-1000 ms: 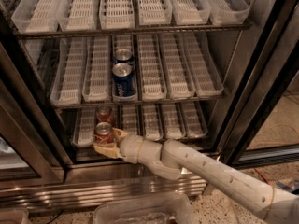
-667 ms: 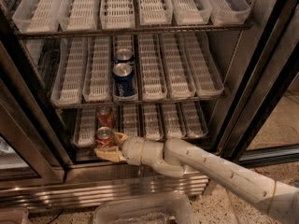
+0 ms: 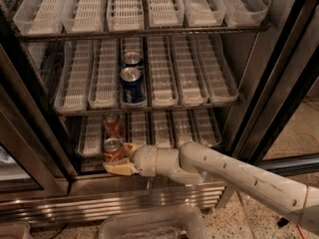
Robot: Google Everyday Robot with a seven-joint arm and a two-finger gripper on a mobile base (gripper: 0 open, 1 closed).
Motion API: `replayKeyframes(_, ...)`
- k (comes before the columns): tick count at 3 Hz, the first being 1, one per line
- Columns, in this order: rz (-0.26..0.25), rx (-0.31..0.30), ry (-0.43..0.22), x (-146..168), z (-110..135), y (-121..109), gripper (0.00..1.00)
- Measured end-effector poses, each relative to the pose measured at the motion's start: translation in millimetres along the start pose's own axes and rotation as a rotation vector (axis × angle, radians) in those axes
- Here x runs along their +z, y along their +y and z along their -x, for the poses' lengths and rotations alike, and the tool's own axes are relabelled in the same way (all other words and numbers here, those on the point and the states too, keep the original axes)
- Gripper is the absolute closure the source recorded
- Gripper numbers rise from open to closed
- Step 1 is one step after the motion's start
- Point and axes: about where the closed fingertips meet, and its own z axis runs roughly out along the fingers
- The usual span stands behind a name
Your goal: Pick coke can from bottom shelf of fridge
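The fridge (image 3: 259,83) stands open with wire racks of white trays. On the bottom shelf (image 3: 164,133) a red coke can (image 3: 113,150) with a silver top stands at the front of a left lane. A second red can (image 3: 112,125) stands behind it. My gripper (image 3: 118,159) reaches in from the right on a white arm. Its tan fingers (image 3: 119,169) sit around the lower part of the front coke can, touching it.
Two blue soda cans (image 3: 132,85) stand on the middle rack above. The dark door frame (image 3: 30,133) is close on the left, the stainless base (image 3: 99,198) below. A clear plastic bin (image 3: 149,223) lies on the floor in front.
The arm and gripper have drawn slightly back toward the front, and the fingers still sit around the front coke can. The can has moved forward with them.
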Motion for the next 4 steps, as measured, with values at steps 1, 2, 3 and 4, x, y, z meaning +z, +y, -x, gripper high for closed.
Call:
replayKeyframes(1, 0.000, 0.001, 0.028, -8, 7, 16, 1.00)
replayKeyframes(2, 0.008, 0.010, 0.045, -18, 14, 34, 1.00)
replayKeyframes(3, 0.000, 0.015, 0.058, -35, 23, 48, 1.00)
replayKeyframes(4, -0.022, 0.022, 0.073, -52, 29, 56, 1.00)
